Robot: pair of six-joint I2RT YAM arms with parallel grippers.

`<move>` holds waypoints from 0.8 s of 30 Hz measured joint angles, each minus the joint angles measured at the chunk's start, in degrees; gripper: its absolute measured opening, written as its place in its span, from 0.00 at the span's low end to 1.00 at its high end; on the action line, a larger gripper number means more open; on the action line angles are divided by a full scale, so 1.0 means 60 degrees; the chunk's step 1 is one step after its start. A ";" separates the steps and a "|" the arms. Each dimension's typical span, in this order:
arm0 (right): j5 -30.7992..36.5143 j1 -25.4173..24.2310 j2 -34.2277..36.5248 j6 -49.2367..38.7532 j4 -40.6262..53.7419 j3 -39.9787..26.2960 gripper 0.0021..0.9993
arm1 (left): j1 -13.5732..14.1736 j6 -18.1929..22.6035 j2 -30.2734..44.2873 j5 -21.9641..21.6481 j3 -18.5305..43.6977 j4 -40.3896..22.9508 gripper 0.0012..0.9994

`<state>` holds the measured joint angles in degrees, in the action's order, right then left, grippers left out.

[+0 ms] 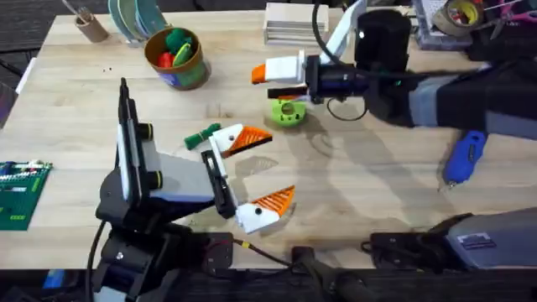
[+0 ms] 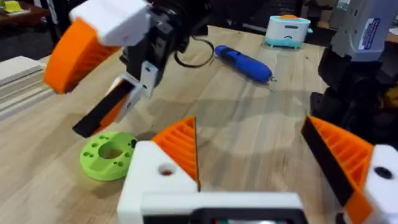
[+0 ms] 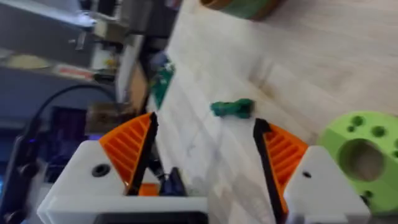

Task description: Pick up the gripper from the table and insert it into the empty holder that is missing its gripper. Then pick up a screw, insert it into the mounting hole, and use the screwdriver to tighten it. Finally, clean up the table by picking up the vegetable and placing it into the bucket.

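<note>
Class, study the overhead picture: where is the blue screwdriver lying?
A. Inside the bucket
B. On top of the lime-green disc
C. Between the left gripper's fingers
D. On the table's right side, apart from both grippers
D: the blue screwdriver lies flat on the table at the right, and neither gripper touches it.

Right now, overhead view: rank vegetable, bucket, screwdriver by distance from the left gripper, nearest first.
From the left gripper, jaws open:
1. vegetable, just beyond its far finger, toward the left.
2. bucket, farther back on the left.
3. screwdriver, far off on the right side of the table.
</note>
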<state>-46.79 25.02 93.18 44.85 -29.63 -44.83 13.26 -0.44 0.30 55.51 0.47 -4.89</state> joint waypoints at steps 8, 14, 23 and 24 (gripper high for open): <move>0.2361 -0.0050 -0.1169 -0.3420 0.5077 -0.1752 0.97 | 0.0000 0.0002 0.0002 0.0013 0.0000 -0.0004 0.99; 0.4568 0.0415 -0.1998 -0.5476 0.7789 -0.2260 0.97 | 0.0000 0.0001 -0.0001 0.0039 0.0000 -0.0004 0.99; 0.5592 0.0699 -0.1398 -0.6145 0.8803 -0.2260 0.97 | 0.0000 0.0001 0.0000 0.0039 0.0000 -0.0004 0.99; 0.5670 0.0719 -0.1314 -0.6200 0.8799 -0.2260 0.98 | 0.0000 0.0002 -0.0001 0.0039 0.0000 -0.0004 0.99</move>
<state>-12.77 29.33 85.30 7.65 23.16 -58.39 13.26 -0.43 0.30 55.75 0.47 -4.91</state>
